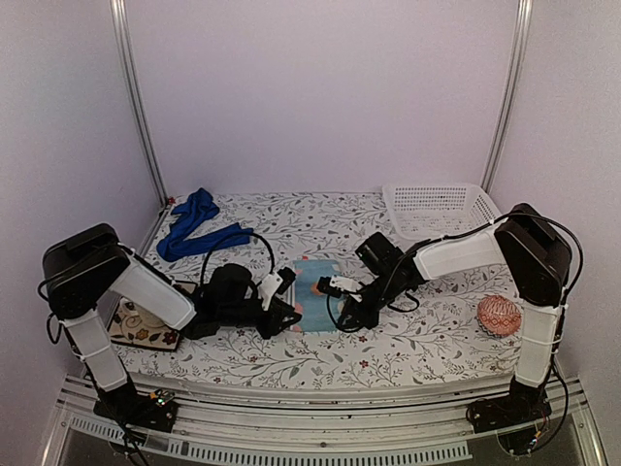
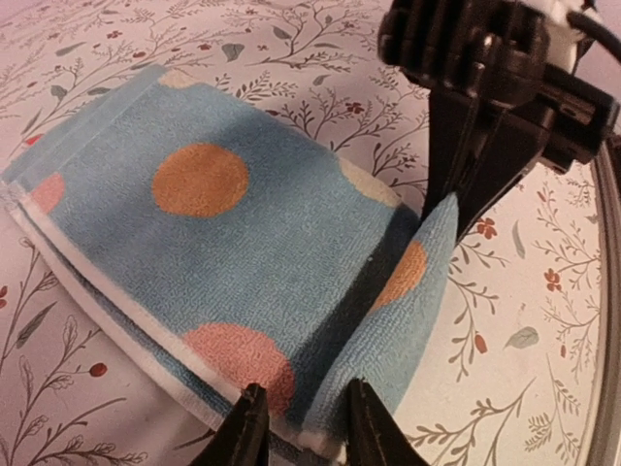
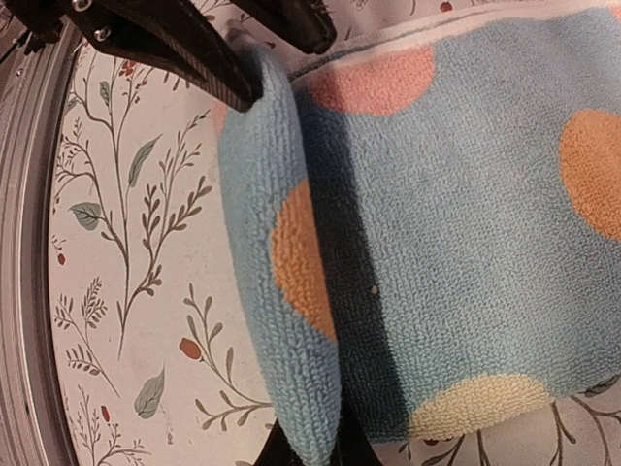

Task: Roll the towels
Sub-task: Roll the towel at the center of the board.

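Both arms reach low and inward, wrists facing each other. The right gripper (image 3: 310,451) is pinched tight on the light-blue towel (image 3: 466,243). The left gripper (image 2: 306,432) straddles its edge, jaws seemingly narrowed, not clearly clamped.

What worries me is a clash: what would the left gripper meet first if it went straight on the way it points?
The towel: its raised fold lies between the left gripper's fingers. Past it, probably the right gripper, pinching the fold's far end; depth is unclear.

The smaller towel (image 1: 312,280) lies centre; longer towel (image 1: 194,229) behind-left of it, basket (image 1: 439,206) behind-right, ball (image 1: 499,316) far right
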You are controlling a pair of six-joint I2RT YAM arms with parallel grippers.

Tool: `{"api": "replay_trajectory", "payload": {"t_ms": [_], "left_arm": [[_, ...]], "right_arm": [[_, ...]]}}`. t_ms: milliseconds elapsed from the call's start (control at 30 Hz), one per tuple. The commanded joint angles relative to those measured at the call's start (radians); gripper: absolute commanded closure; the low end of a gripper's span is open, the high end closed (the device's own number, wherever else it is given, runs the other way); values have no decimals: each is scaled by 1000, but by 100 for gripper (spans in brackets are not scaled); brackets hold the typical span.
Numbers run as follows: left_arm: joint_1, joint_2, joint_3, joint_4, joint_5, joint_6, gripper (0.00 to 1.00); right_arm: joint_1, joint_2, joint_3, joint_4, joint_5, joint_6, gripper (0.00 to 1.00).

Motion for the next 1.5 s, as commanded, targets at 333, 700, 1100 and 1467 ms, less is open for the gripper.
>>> {"api": "replay_trajectory", "payload": {"t_ms": [333, 700, 1100, 1467], "left_arm": [[8, 81, 71, -91, -103, -20, 76], [9, 103, 104, -139, -131, -12, 80], [8, 144, 132, -171, -155, -8, 86], [9, 105, 125, -194, -160, 0, 88]], "right_arm": [[-16, 37, 14, -51, 88, 35, 71], [-18, -61, -25, -26, 317, 78, 53], [-18, -172, -94, 45, 285, 45, 46], [22, -274, -175, 168, 238, -101, 70]]}}
